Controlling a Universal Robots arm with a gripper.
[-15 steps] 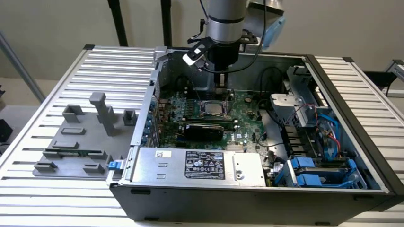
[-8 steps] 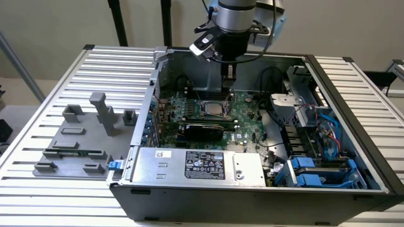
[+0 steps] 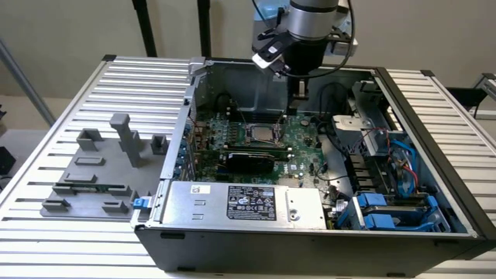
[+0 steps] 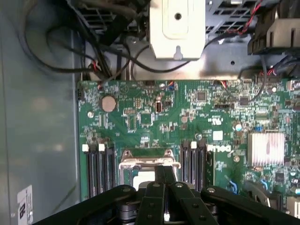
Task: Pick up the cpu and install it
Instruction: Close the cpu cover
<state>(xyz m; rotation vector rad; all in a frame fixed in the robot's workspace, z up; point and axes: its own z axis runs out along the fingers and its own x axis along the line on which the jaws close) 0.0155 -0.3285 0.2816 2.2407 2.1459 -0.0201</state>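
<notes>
My claw [image 4: 165,176] is closed with its fingers pressed together, holding nothing, and hangs inside the open computer case [image 3: 310,244] at the upper middle of the exterior frame. The cpu [image 3: 262,133] already lies in the motherboard's socket [image 4: 150,164] near frame centre, so the placing looks done. In the wrist frame, the chip sits just beyond my fingertips, at lower centre.
</notes>
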